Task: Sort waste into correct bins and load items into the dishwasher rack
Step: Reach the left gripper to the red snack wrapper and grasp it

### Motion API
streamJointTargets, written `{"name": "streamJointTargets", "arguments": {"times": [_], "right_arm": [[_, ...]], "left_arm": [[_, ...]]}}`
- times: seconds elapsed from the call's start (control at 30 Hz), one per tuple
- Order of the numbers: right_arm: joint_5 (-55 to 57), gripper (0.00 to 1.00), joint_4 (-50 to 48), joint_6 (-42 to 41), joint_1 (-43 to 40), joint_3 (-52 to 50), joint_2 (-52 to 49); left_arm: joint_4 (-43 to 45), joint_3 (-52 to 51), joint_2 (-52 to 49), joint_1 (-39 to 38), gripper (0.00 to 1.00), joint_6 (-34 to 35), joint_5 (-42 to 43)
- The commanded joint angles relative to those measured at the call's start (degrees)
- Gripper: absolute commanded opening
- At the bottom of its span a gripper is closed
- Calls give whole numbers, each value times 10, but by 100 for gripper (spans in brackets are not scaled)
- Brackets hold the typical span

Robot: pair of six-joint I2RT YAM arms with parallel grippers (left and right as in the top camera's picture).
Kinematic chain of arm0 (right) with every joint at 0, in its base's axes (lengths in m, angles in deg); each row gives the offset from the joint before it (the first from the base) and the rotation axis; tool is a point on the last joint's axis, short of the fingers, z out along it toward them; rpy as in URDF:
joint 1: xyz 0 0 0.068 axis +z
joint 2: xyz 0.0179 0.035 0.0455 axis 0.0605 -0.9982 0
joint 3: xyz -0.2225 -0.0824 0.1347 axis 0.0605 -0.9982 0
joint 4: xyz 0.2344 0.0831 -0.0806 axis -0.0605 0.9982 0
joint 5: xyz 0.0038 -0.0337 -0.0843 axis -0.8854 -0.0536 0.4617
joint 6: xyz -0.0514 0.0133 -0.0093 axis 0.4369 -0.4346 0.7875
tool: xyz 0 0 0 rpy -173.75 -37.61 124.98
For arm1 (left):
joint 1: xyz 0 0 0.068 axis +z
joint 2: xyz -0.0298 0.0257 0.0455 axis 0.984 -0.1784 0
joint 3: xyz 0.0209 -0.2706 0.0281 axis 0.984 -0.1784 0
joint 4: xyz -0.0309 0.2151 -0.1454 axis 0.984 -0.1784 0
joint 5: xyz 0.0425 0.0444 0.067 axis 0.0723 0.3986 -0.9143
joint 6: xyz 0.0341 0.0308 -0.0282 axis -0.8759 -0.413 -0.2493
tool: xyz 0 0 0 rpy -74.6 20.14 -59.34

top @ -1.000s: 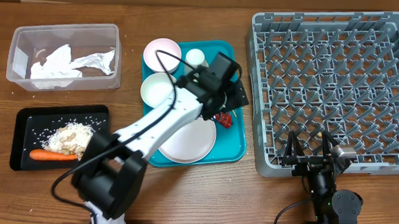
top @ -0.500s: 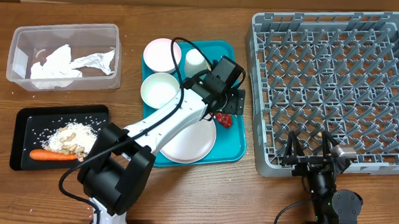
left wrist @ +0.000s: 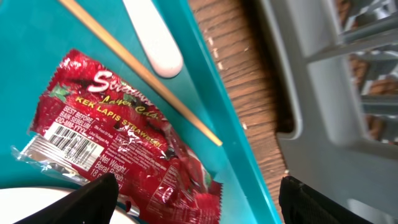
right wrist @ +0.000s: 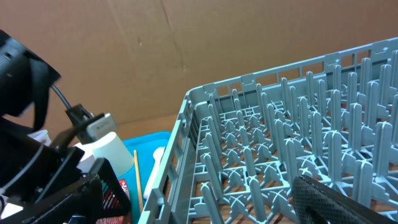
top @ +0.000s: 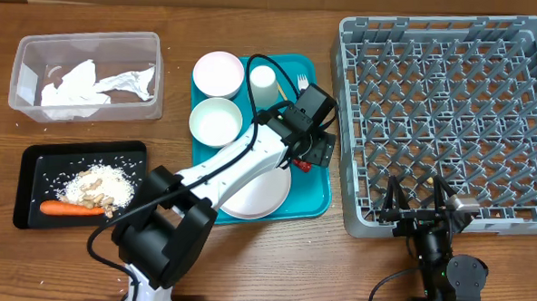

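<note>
The left claw (left wrist: 198, 202) is spread wide just over the red wrapper (left wrist: 118, 146). The wrapper lies flat on the teal tray (left wrist: 25, 37) between the fingers, beside the wooden stick (left wrist: 143, 74). Whether the fingers touch it is unclear. The right claw (right wrist: 214, 199) is spread at the rack's (right wrist: 280, 155) near edge.

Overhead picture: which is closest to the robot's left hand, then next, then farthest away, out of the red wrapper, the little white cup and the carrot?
1. Red wrapper: right under the left hand, on the teal tray.
2. White cup: farther back on the same tray.
3. Carrot: far off to the left, in the black tray.
</note>
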Motion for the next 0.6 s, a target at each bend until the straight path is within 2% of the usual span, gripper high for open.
{"name": "streamJointTargets", "arguments": {"times": [0.0, 0.17, 0.33, 0.4, 0.57], "right_arm": [[5, 100, -3, 1, -2, -6, 4], [5, 100, -3, 1, -2, -6, 4], [5, 100, -3, 1, -2, -6, 4], [5, 100, -3, 1, -2, -6, 4], [5, 100, -3, 1, -2, -6, 4]], "left_arm": [[-5, 6, -35, -4, 83, 22, -3], [-5, 6, -40, -4, 77, 21, -3], [-5, 6, -41, -8, 76, 19, -3], [-5, 6, -41, -12, 70, 19, -1], [-7, 6, -54, -24, 71, 19, -2]]}}
